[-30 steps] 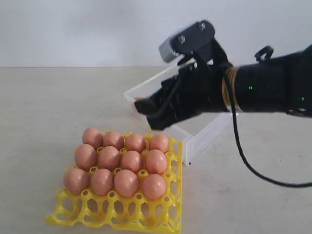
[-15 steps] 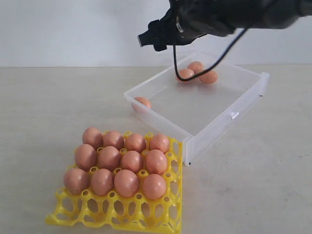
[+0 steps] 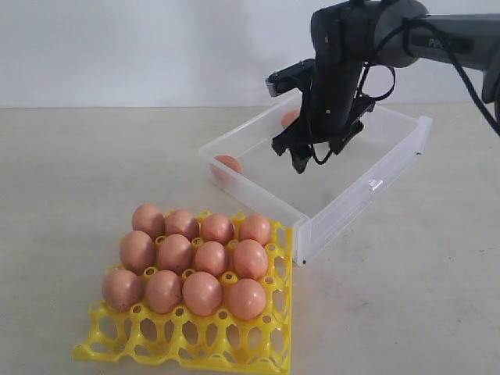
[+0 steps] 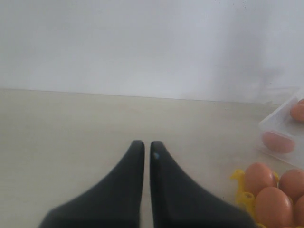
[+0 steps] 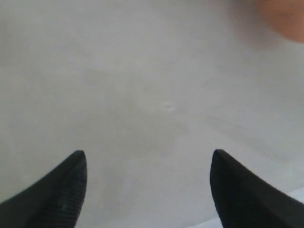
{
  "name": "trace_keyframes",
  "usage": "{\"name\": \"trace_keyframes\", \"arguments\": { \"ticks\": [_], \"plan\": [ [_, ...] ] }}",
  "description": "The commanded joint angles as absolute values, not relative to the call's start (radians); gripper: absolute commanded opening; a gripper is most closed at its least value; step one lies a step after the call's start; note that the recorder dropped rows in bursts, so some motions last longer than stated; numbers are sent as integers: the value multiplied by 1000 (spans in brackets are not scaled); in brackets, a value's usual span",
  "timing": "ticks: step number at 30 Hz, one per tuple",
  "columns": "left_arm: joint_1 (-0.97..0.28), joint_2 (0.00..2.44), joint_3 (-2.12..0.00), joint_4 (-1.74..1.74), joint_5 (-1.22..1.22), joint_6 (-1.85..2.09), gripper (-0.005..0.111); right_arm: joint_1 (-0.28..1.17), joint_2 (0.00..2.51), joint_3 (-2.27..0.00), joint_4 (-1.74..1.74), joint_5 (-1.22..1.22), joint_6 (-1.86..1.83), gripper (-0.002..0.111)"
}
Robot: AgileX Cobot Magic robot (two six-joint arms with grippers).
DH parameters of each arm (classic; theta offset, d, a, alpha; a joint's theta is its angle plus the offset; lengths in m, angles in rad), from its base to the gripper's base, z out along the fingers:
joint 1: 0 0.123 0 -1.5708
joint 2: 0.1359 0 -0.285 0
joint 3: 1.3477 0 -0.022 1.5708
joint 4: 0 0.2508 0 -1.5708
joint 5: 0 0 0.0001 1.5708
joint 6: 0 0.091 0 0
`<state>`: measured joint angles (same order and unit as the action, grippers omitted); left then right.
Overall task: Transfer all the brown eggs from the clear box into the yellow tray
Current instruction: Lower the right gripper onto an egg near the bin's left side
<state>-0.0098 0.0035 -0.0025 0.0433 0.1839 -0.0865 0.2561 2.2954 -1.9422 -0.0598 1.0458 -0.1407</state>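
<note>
Lab-like setup, bare tabletop (image 3: pixel 78 156), blank white wall (image 3: pixel 117 47)

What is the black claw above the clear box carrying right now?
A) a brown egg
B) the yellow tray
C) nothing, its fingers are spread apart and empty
C: the right gripper hangs over the clear box with its jaws wide open, and its wrist view shows only bare box floor between them.

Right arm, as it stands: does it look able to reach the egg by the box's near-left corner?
Probably yes. The right gripper hangs open above the clear box, and nothing lies between it and that brown egg. The egg sits close to the box's corner, which may crowd one finger.
</note>
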Motion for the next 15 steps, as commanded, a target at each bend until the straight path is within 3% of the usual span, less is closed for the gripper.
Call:
{"name": "trace_keyframes", "arguments": {
  "ticks": [1,15],
  "plan": [
    [-4,0,0,42,179,-86,4,217,2292,-1958,232,1040,-463,63],
    [-4,0,0,42,179,-86,4,216,2467,-2232,450,1002,-489,63]
  ]
}}
